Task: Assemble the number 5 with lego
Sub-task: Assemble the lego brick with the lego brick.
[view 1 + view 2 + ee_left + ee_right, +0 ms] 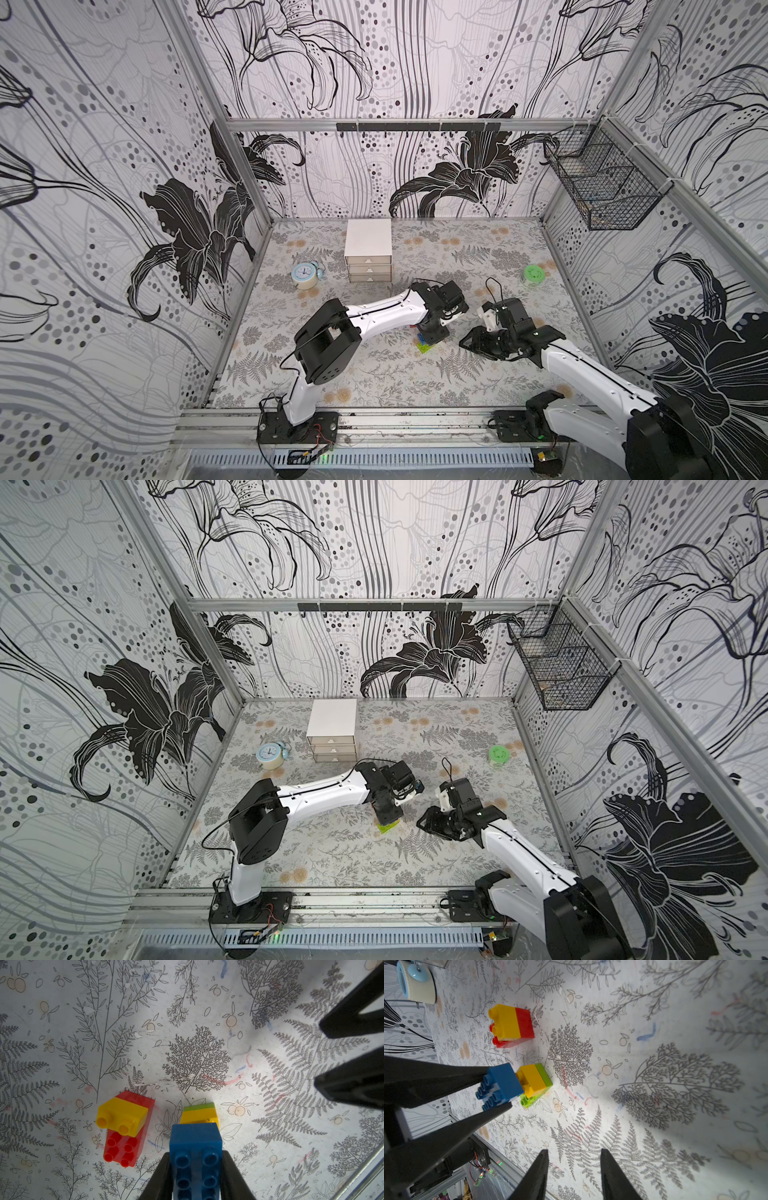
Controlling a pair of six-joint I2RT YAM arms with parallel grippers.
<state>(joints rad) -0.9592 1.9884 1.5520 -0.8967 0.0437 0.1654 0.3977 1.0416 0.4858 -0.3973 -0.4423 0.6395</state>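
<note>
Top view: the left gripper (431, 337) stands low over the bricks (423, 348). The drawer box (368, 243) has all drawers shut, and the contents of the wire basket (623, 208) are unclear. Left wrist: jaws clamp the blue brick (195, 1142) over the yellow-on-green stack (198, 1114); whether it is seated cannot be told. The red-and-yellow pair (124, 1124) lies beside, apart. Advise squaring the studs, then pressing straight down. Right wrist: the right gripper (574, 1153) is spread and empty.

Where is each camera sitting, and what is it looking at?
Both top views: high at the front, looking down on the table; left arm and right arm show.
Left wrist: looks down past the left gripper, shut on the blue brick.
Right wrist: looks across the table past the open right gripper.
Shared: both wrist views show the blue brick, red-and-yellow bricks and yellow-and-green bricks.
</note>
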